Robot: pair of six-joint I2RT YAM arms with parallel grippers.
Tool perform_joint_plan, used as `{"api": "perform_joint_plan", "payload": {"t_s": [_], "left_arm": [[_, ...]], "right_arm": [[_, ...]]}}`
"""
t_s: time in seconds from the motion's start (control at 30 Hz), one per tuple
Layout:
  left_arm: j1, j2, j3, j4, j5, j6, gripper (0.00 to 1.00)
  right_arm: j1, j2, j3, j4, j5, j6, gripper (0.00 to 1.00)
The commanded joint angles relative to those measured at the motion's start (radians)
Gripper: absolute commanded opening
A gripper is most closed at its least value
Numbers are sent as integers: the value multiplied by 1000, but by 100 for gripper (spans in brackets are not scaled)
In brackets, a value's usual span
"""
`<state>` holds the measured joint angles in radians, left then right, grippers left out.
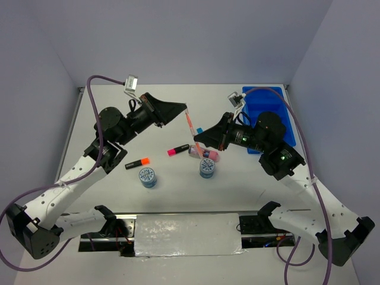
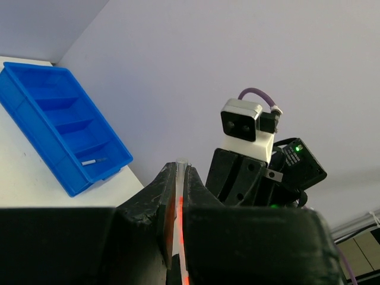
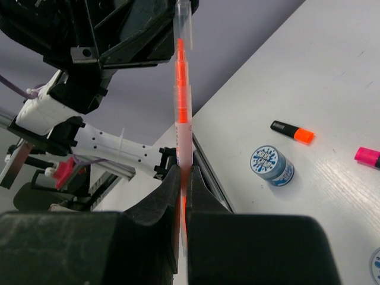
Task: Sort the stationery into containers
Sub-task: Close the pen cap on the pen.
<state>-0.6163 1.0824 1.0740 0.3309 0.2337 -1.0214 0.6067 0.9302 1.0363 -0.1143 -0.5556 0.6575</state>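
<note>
A thin orange pen [image 1: 191, 127] hangs above the table middle, gripped at its upper end and partway down. My left gripper [image 1: 185, 113] is shut on its upper end [image 2: 180, 169]. My right gripper [image 1: 197, 138] is shut on its lower part [image 3: 183, 101]. The blue divided tray [image 1: 270, 116] stands at the far right and also shows in the left wrist view [image 2: 59, 124], with a thin pen [image 2: 94, 161] in one compartment. On the table lie an orange-capped highlighter [image 1: 137, 162], a pink-capped highlighter [image 1: 177, 150], a pink patterned tube [image 1: 203, 154] and two blue-white tubs [image 1: 148, 176] [image 1: 207, 168].
Grey walls enclose the table on the left, back and right. The arm bases and a silver plate [image 1: 187, 233] sit at the near edge. In the right wrist view the orange highlighter [image 3: 292, 132] and one tub [image 3: 271, 166] lie to the right of the pen.
</note>
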Motion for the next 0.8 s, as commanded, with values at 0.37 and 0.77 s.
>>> {"api": "perform_joint_plan", "payload": {"t_s": [0.37, 0.77], "left_arm": [[-2, -33, -51, 50, 35, 1, 0], [-3, -16, 90, -121, 69, 136, 39]], "right_arm": [[7, 88, 149, 153, 55, 14, 0], [7, 128, 163, 225, 6, -147, 0]]}}
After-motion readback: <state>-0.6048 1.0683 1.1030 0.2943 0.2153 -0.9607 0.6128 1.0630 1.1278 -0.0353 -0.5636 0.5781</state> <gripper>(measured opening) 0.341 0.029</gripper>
